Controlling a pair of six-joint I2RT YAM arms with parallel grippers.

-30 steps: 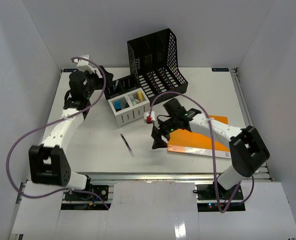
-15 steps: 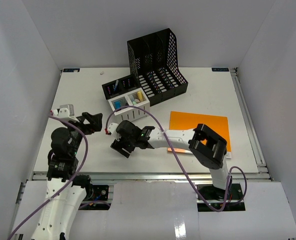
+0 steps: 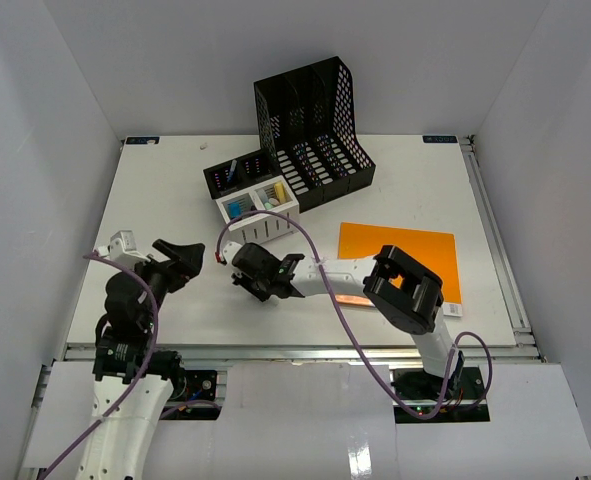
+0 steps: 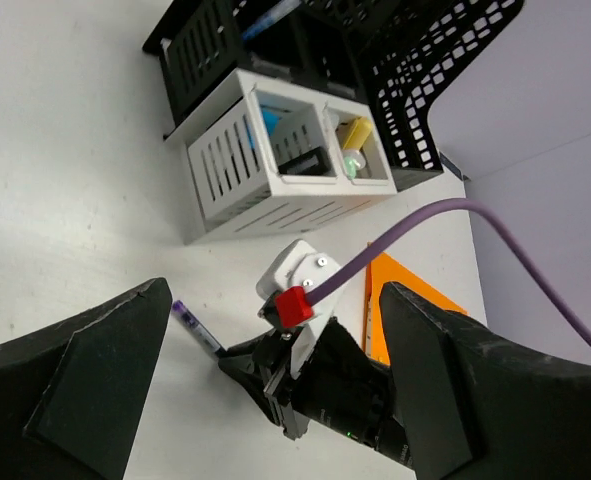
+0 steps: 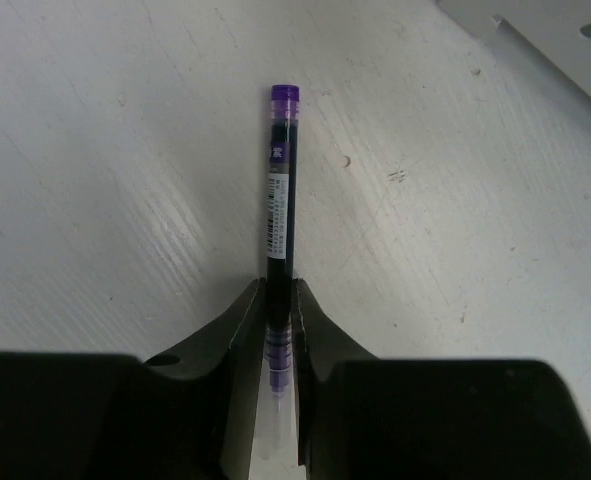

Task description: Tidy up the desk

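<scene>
the desk [image 3: 175, 190] is the wide white top that fills the floor of the enclosure, with both arms bolted at its near edge; near the front left, the left gripper [image 3: 187, 262] hangs above it with its fingers spread wide and nothing between them; just to its right, the right gripper [image 5: 278, 300] sits low over the front middle of the desk, its fingers drawn narrow and pinching a purple pen [image 5: 279, 200] by its clear end, the capped end pointing away from the fingers along the white surface; a purple cable [image 3: 275, 222] loops up from that wrist; behind and partly under the arm, an orange folder [image 3: 415, 250] lies flat; behind the pen stands a white slotted box [image 3: 258, 222] with small items in its compartments; touching it at the back is a low black tray [image 3: 237, 172]; farthest back, a tall black mesh file rack [image 3: 315, 120] stands beside them.
</scene>
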